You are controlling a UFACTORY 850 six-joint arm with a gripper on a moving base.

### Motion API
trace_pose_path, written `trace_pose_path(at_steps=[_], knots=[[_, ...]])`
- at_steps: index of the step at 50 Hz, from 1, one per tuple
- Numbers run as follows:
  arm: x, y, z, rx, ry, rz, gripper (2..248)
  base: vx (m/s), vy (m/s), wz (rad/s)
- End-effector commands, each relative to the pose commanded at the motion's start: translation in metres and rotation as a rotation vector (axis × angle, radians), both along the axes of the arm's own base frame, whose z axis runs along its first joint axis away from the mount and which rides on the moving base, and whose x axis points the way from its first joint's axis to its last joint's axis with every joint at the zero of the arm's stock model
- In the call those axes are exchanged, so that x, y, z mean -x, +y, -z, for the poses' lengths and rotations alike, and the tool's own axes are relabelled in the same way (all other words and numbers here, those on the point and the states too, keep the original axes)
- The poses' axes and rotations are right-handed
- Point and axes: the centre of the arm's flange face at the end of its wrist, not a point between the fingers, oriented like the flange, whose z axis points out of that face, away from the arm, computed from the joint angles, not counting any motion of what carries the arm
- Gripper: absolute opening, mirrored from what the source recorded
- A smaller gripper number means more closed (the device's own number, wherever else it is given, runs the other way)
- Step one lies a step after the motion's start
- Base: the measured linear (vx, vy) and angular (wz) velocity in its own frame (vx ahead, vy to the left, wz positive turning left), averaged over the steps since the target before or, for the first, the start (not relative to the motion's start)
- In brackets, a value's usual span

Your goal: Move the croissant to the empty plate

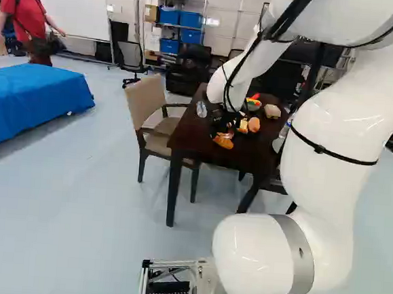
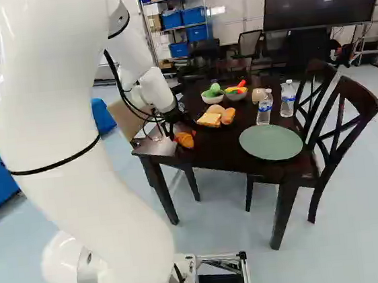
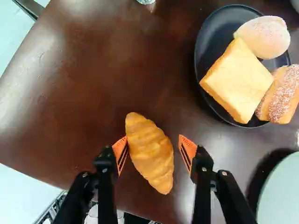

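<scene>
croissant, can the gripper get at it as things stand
Probably yes: the gripper is open, with a finger on either side of the croissant, and nothing lies on top of it.

So there's a dark wood table (image 2: 211, 147) on a pale blue-gray floor (image 1: 96, 214), beige armchair (image 1: 144, 101) just left of it, dark cross-back chairs (image 2: 361, 91) on its right. Behind the table: white wall (image 2: 229, 9), blue bins (image 1: 191, 20) on shelving, big dark screen (image 2: 327, 8) off right.
</scene>
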Motion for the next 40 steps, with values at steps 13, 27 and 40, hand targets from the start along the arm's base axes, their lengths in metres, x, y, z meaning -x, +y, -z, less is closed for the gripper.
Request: trace_pose_path(at_steps=[13, 27, 40], knots=[[0.0, 0.0, 0.0, 0.0, 0.0, 0.0, 145, 0.0, 0.0, 0.0], [0.0, 0.0, 0.0, 0.0, 0.0, 0.0, 142, 0.0, 0.0, 0.0], [0.0, 0.0, 0.0, 0.0, 0.0, 0.0, 131, 0.0, 0.0, 0.0]])
